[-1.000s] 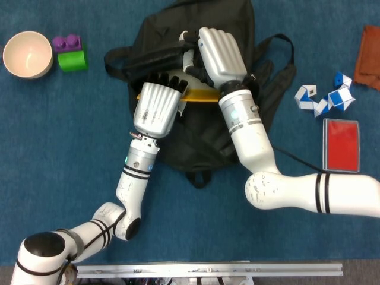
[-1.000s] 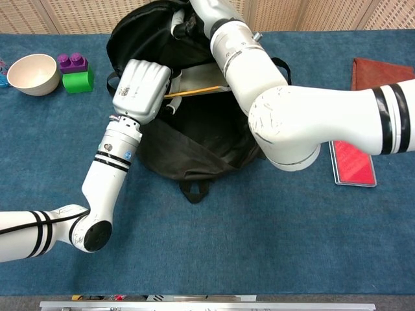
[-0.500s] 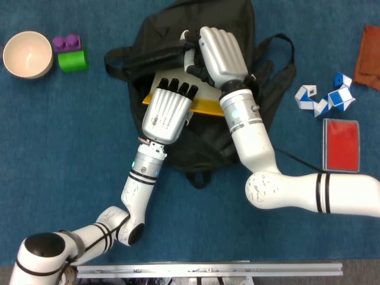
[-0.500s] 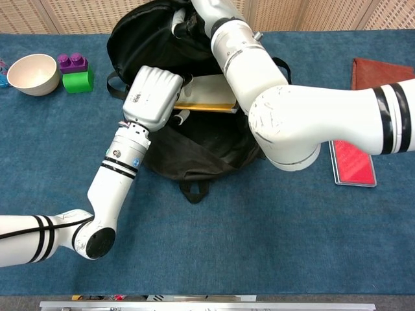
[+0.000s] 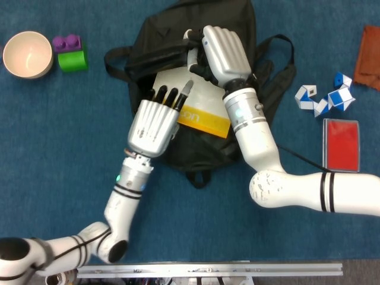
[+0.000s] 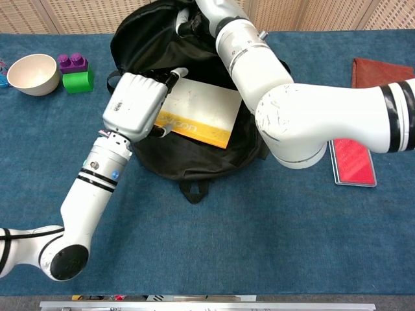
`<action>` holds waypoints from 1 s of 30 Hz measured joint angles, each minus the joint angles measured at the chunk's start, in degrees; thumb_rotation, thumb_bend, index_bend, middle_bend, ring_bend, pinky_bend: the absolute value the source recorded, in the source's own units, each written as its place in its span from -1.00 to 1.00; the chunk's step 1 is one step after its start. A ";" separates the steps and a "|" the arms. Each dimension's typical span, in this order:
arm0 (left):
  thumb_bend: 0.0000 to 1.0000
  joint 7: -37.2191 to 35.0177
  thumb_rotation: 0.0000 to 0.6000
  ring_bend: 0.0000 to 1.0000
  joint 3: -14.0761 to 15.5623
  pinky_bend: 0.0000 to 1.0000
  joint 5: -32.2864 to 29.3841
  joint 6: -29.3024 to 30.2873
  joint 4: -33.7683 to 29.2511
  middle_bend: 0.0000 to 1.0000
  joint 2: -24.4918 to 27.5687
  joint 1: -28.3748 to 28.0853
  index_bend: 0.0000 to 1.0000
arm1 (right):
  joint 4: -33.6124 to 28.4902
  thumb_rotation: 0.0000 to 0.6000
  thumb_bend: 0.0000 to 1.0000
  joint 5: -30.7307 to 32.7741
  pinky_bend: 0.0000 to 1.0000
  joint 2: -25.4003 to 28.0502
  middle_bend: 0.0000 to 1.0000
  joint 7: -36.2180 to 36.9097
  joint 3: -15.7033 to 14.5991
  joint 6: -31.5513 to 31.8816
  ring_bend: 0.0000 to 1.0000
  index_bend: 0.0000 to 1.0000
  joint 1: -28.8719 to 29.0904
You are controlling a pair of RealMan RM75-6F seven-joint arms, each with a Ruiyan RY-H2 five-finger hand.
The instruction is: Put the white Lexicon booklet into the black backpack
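A: Where is the flat white booklet with the yellow band (image 5: 199,110) to be found?

B: It is seen lying inside the soft black fabric backpack (image 5: 178,35), tilted, its upper edge near the dark opening and its yellow edge lower down. It can be counted as inside.

A: By what is it touched?

B: It is met at its left edge by the white left hand (image 5: 155,122). The dark fingertips (image 5: 168,95) are laid on the cover, fairly straight, and in the chest view one digit appears below the edge, but the hand is opened, so the booklet is judged to be released.

A: And the white right hand (image 5: 222,50)?

B: It is placed at the top of the backpack with fingers curled into the black fabric by the opening, which seems to be held apart. The contact itself is partly hidden.

A: How much is judged done?

B: The booklet has been put into the backpack. It is released, and the left hand is yet to be moved clear.
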 measured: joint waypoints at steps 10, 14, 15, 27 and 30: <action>-0.75 0.11 1.00 -0.30 4.88 -0.07 1.90 -0.76 -5.29 -0.21 7.90 3.85 -0.44 | -0.91 1.00 0.81 -0.48 0.86 0.79 0.54 0.37 -0.95 -0.26 0.53 0.79 -0.85; -0.75 -0.19 1.00 -0.30 5.64 -0.07 2.42 -0.09 -6.93 -0.21 9.99 5.20 -0.45 | -1.30 1.00 0.81 -0.75 0.86 1.40 0.54 0.54 -1.95 -0.72 0.53 0.79 -1.60; -0.75 -0.15 1.00 -0.30 5.80 -0.08 2.45 0.06 -7.46 -0.21 10.51 5.56 -0.45 | -1.42 1.00 0.81 -0.82 0.86 1.60 0.54 0.58 -2.22 -0.91 0.52 0.79 -1.80; -0.75 2.22 1.00 -0.32 6.73 -0.14 -0.67 -0.17 -18.96 -0.23 19.88 9.96 -0.60 | -4.92 1.00 0.66 -1.48 0.56 5.02 0.29 1.95 -5.08 -5.48 0.21 0.40 -3.96; -0.75 3.08 1.00 -0.35 6.76 -0.14 -1.88 -0.11 -21.78 -0.25 22.75 11.24 -0.62 | -6.32 1.00 0.54 -0.97 0.31 6.77 0.10 2.28 -6.09 -8.23 0.00 0.08 -4.43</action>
